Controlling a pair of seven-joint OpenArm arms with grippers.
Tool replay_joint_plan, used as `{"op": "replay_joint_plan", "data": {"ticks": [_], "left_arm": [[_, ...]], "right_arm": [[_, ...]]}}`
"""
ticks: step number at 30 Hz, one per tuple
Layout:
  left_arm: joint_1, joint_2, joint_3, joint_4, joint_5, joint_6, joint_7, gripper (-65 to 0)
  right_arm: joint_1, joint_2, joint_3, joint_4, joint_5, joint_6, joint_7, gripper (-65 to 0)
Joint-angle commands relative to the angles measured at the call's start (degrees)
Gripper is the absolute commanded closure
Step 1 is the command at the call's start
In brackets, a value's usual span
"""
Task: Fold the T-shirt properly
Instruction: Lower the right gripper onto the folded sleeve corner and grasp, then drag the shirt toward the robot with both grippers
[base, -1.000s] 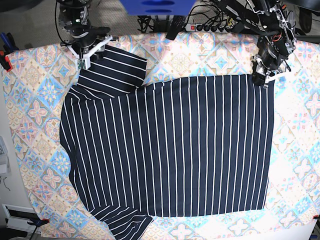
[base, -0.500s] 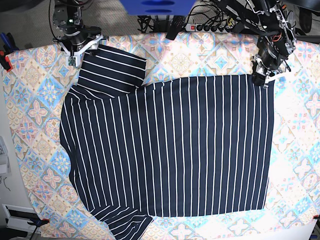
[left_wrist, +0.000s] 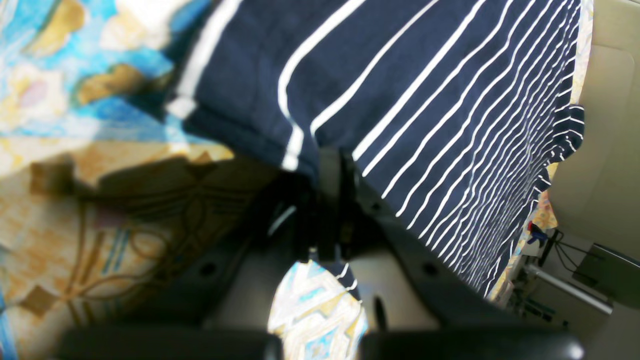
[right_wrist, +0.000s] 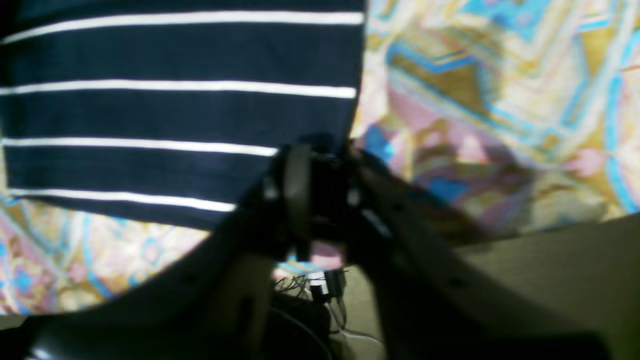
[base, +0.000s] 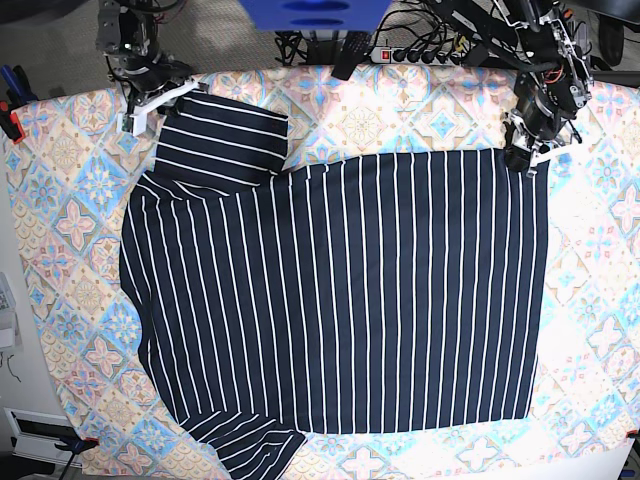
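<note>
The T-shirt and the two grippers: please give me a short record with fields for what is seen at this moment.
garment: T-shirt, dark navy with thin white stripes, spread flat
surface: pastel tile-patterned cloth under the T-shirt
far sleeve: laid out at the far corner on the base view's left
near sleeve: lies at the near edge of the cloth
left gripper: shut on the T-shirt at its far corner on the base view's right
right gripper: closing on the T-shirt at the corner of the far sleeve
folding: not yet begun

This looks like a robot lab. At 12 o'clock behind the counter (base: 60, 180) lie a power strip (base: 420, 56) and many cables (base: 300, 45). Clamps (base: 10, 118) hold the patterned cloth (base: 590, 300).
</note>
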Motion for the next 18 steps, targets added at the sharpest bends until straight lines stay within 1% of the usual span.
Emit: {"op": "replay_joint_plan", "data": {"ticks": [1,4,8,12,17,18], "left_arm": [[0.56,-0.53,0.05,0.51,0.17,0.21,0.68,0.0],[1.26,-0.53,0.05,0.6,0.09,0.21,0.68,0.0],[2.76,-0.53,0.05,1.04,0.0,0.12,0.68,0.0],[6.01,-0.53,0.05,5.61,0.09,0.12,0.68,0.0],[11.46,-0.62,-0.04,10.97,0.09,0.12,0.68,0.0],[12.52,-0.62,-0.13,12.12,0.09,0.12,0.68,0.0]], "right_arm": [[-0.7,0.05,-0.36,0.27,0.77,0.8,-2.02,-0.2],[-1.05,0.05,-0.36,0.53,0.86,0.8,-2.02,-0.6],[-2.89,0.05,-0.36,3.96,0.68,0.8,-1.67,-0.3],[-5.36,0.67,1.92,7.22,0.68,0.8,-2.02,-0.3],[-9.05,0.76,5.88,7.57,0.68,0.88,-1.85,-0.3],[-9.75,1.37,6.58,7.66,0.68,0.88,-1.67,-0.3]]}}
